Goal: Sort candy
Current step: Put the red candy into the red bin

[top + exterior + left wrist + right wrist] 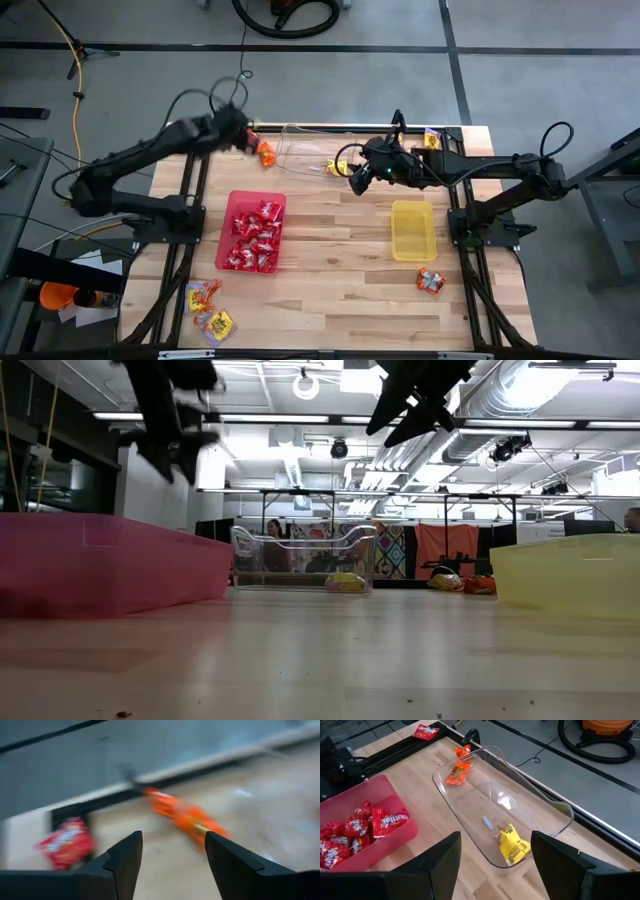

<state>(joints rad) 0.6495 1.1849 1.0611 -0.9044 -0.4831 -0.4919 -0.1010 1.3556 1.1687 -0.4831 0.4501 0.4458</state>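
Observation:
The candy lies scattered. Two orange packets lie on the table by the far-left end of the clear tray [300, 150], and a red packet [65, 842] lies near them. A yellow packet [512, 845] lies inside the clear tray. Several red packets [253, 240] fill the red tray [232, 200]. My left gripper [172, 837] is open, above the table near the orange packets [185, 815]. My right gripper [495, 837] is open, held above the clear tray's right end [540, 820] near the yellow packet.
A yellow tray [413, 230] stands right of centre, with a red-orange packet [431, 280] near it. Yellow and red packets [210, 308] lie at the near-left corner, and another packet [432, 138] at the far-right edge. Bare wood lies between the trays.

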